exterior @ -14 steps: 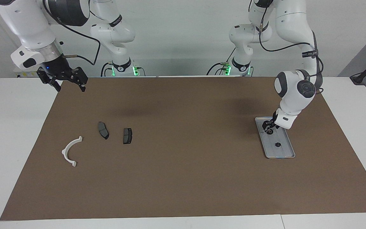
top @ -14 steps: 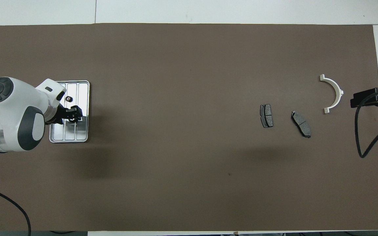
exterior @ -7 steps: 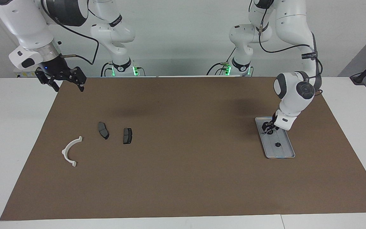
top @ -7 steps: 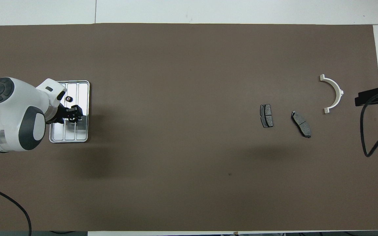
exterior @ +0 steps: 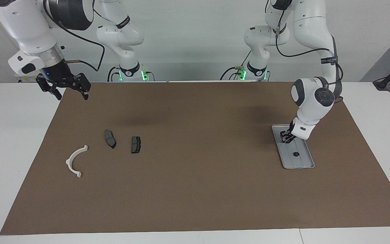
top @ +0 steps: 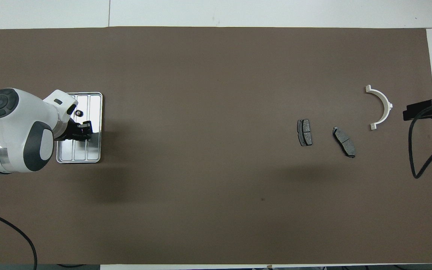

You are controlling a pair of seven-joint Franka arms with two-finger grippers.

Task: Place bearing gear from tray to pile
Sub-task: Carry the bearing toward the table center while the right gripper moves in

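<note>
Bearing gear (exterior: 296,154) lies in the tray (exterior: 303,161), right of the facing frame's centre. The left gripper (exterior: 285,138) is low over the tray; I cannot tell its grip. The right gripper (exterior: 69,90) waits, jaws spread, upper left. Overhead, the gear sits mid-left and the pile (top: 344,141) mid-right.

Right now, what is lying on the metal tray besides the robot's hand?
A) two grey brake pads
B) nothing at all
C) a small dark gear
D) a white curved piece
C: a small dark gear sits on the tray, at the end farther from the robots, beside the left gripper.
</note>
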